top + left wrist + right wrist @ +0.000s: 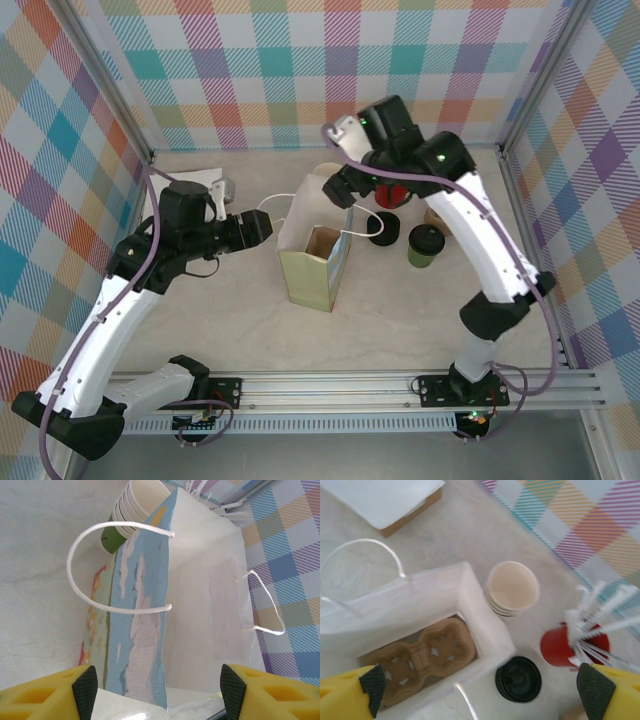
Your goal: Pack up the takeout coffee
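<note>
Over the paper bag [310, 280], right pincer [484, 692] points down, released; left pincer [155, 690] released alongside.

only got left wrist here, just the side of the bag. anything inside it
Observer: Yes. The right wrist view looks down into the paper bag, and a brown cardboard cup carrier lies flat on its bottom.
Operator: and the thing i'm meant to pack, where is it
Observer: The takeout coffee stands upright on the table to the right of the bag, outside it, with its lid on.
Operator: is the other arm holding anything
Observer: No. The right claw hangs above the bag's open top, wide open and holding nothing.
</note>
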